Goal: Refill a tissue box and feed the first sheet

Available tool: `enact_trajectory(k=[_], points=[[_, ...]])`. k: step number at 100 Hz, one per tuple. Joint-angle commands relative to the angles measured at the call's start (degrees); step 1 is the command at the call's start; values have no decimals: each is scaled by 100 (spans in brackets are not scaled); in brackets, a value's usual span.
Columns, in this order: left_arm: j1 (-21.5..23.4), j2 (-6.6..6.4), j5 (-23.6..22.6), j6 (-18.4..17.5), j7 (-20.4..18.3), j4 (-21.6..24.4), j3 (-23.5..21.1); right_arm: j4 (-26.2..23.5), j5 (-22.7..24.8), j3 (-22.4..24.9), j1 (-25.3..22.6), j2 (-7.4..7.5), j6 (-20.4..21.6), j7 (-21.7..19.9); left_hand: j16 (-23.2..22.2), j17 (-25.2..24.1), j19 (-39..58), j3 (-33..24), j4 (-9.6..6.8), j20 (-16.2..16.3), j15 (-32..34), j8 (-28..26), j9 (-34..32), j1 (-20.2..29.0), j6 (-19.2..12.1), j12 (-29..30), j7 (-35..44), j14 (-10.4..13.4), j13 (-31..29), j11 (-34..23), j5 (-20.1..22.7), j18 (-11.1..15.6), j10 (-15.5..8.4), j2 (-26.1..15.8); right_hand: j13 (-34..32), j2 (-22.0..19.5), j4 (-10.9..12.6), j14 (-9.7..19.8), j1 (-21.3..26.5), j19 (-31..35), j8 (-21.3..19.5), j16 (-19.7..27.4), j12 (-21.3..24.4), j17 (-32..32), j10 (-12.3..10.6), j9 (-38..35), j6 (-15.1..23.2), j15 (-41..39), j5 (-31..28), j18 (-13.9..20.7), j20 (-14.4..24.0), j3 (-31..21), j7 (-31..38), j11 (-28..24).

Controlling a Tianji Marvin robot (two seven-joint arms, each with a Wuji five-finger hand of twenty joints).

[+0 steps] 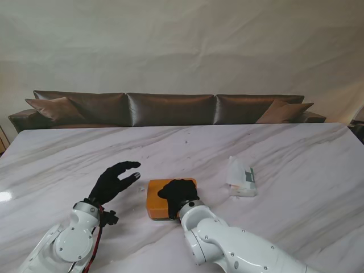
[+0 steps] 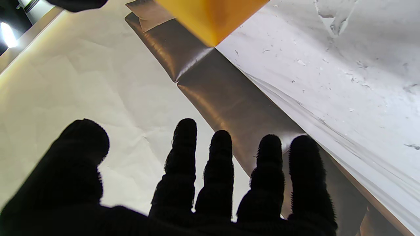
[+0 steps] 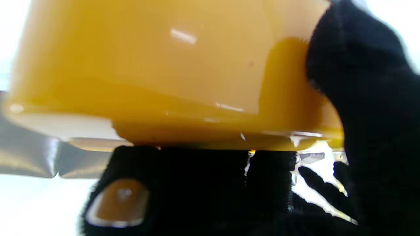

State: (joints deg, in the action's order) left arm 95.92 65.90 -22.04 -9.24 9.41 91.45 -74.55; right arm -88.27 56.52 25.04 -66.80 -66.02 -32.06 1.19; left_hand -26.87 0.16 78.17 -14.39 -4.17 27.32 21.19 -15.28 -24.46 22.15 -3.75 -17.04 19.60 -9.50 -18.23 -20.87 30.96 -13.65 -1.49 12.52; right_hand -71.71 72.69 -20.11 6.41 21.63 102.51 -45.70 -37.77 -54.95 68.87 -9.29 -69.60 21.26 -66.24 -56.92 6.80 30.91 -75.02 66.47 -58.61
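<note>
glossy orange plastic, the tissue box (image 1: pixel 165 196) sits near the table's (image 1: pixel 296 187) front edge, centre, the right hand (image 1: pixel 179 196) clamped over its top. it looks stiff, light and slippery, best held by its side walls. the left hand (image 1: pixel 115 181) hovers spread and empty just left. farther right lies the soft white tissue pack (image 1: pixel 242 177).

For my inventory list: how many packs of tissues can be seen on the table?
1. The tissue pack lies right of the orange box, apart from it. The right hand covers the box, so more may be hidden.
</note>
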Motion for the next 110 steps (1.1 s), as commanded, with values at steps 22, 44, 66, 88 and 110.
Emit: enact_trajectory(k=[22, 44, 66, 88, 110], points=[[-132, -18, -183, -46, -173, -10, 100, -874, 155, 825, -402, 127, -276, -195, 48, 1, -2526, 162, 107, 78, -122, 58, 145, 301, 279, -21, -209, 134, -52, -24, -427, -131, -26, 733, -387, 108, 784, -185, 115, 1271, -1098, -796, -757, 183, -21, -905, 438, -2229, -751, 2156, 303, -1330, 574, -862], [-495, -80, -223, 7, -504, -147, 422, -1230, -89, 1603, -874, 119, -468, -9, 242, -85, -2692, 105, 497, 49, -415, 382, 824, 386, 662, 129, -584, 230, 345, 227, -984, 53, 44, 1125, -382, 380, 1648, -215, 395, 1525, -1661, -1010, -905, 213, 66, -1211, -28, -2572, -1075, 1976, 440, -1492, 830, -1088], [-946, -52, -235, 133, -508, -410, 944, -1223, -1402, 2310, -1272, -158, -349, 805, 325, -126, -2780, 52, 685, 38, -503, 536, 1213, 232, 889, 205, -829, 190, 564, 351, -1160, 117, 271, 1307, -373, 716, 2288, -285, 630, 1734, -1721, -1196, -873, 224, 233, -1297, -404, -2848, -1259, 1716, 568, -1493, 967, -1395], [-1365, 25, -158, 256, -398, -687, 1427, -1147, -2748, 2778, -1516, -453, -41, 1380, 378, -170, -2825, -221, 848, 71, -490, 686, 1283, 17, 1023, 379, -1043, 170, 702, 603, -1241, 114, 335, 1426, -369, 840, 2545, -364, 757, 1747, -1632, -1301, -727, 240, 379, -1299, -621, -3020, -1346, 1537, 764, -1493, 1072, -1650], [-1669, 67, 100, 243, -528, -890, 1786, -839, -3230, 2911, -1487, -631, 220, 1829, 464, -206, -2907, -465, 977, 63, -562, 851, 1314, -258, 1138, 529, -1308, 153, 767, 845, -1228, 77, 426, 1529, -363, 861, 2597, -415, 827, 1747, -1576, -1358, -630, 243, 464, -1295, -708, -3098, -1390, 1438, 880, -1493, 1107, -1771]])
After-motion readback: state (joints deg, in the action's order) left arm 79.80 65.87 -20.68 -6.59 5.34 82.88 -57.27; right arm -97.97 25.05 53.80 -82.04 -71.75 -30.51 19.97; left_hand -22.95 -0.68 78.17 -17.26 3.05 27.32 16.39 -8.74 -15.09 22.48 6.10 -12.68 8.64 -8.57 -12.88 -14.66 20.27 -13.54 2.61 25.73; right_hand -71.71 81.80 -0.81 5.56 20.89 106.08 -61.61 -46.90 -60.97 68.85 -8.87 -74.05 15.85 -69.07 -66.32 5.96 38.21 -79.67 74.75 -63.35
